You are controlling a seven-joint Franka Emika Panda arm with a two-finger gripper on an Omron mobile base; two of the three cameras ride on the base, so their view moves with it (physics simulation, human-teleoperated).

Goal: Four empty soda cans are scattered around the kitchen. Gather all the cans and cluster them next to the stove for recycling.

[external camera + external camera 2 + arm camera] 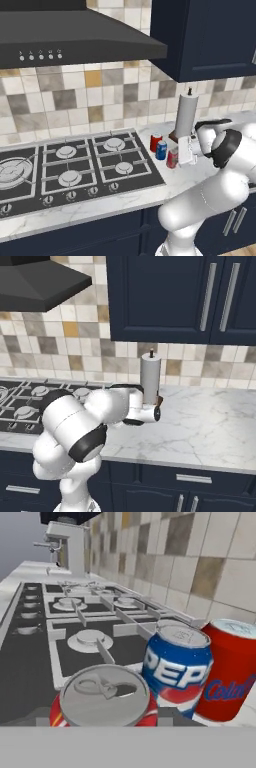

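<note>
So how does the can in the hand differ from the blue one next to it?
The held can is red; the blue can has a white and red logo. The hand is shut on the red one, while the blue one stands free on the counter. Both are upright with silver tops, beside the stove.

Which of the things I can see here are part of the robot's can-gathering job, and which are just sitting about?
Part of the job:
blue can
red can at the back
red can in the gripper
gripper

Just sitting about:
stove
paper towel roll
range hood
</note>
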